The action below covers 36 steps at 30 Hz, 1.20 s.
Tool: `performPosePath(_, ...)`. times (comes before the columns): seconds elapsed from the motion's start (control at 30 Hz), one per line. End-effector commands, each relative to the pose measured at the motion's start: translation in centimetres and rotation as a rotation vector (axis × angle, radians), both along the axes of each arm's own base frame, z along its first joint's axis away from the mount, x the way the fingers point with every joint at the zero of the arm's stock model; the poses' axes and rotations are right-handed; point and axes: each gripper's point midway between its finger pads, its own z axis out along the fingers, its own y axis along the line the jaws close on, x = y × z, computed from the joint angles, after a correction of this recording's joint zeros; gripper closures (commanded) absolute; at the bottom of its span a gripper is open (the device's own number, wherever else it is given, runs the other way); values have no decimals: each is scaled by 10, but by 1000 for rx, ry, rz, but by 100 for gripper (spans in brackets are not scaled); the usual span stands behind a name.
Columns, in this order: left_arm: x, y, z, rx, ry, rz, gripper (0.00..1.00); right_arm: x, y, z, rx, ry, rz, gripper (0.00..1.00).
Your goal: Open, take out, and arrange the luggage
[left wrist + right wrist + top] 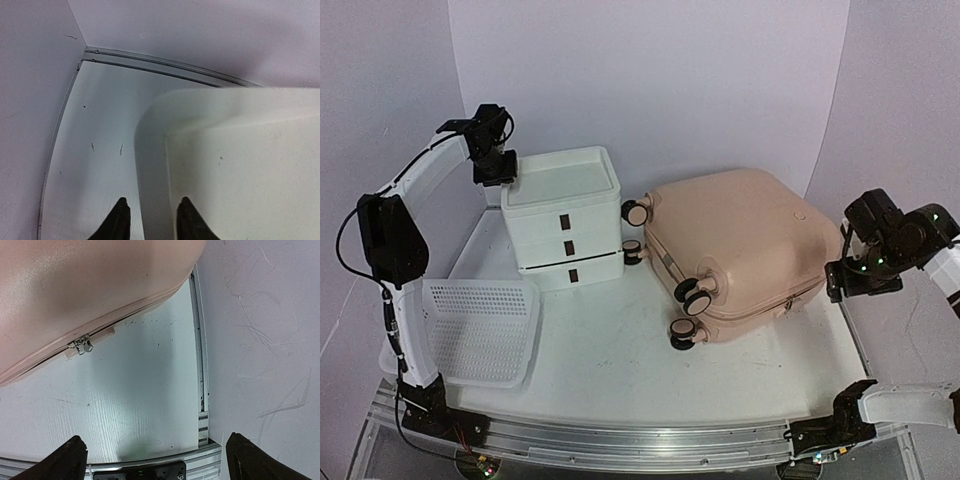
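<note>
The luggage [740, 245] is a pale pink hard-shell suitcase. It lies flat at the right of the table, its caster wheels [692, 298] facing left and front. The right wrist view shows its closed shell [75, 285] and the zipper pulls [82, 345] on its seam. My right gripper [860, 275] hangs open just off the suitcase's right edge, and nothing sits between the fingers of that gripper [155, 455]. My left gripper [495, 170] is at the back left corner of the white drawer unit [565, 230]. Its fingers [120, 220] sit narrowly either side of the unit's top rim [155, 150].
A white perforated basket [480, 330] lies at the front left. The drawer unit has three drawers and stands just left of the suitcase. Purple walls close in the back and sides, and a metal rail [200, 365] runs along the table's right edge.
</note>
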Motion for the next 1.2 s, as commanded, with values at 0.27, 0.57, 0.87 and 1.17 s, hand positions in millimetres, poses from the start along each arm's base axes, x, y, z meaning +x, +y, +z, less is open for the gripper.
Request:
performPosePath(0.27,57,80,30,235,-114,54,84,24,10,5,10,18,-32,2)
performPosePath(0.57,78,144,33,330,-140,136,91,38,21,-7,17,87,-39,2)
performPosePath(0.87,79,109,48,214,-203,-35,64,57,32,-3,31,90,-22,2)
performPosePath(1.17,16,62,132,-22,-341,-156,3,64,34,0,24,83,4,2)
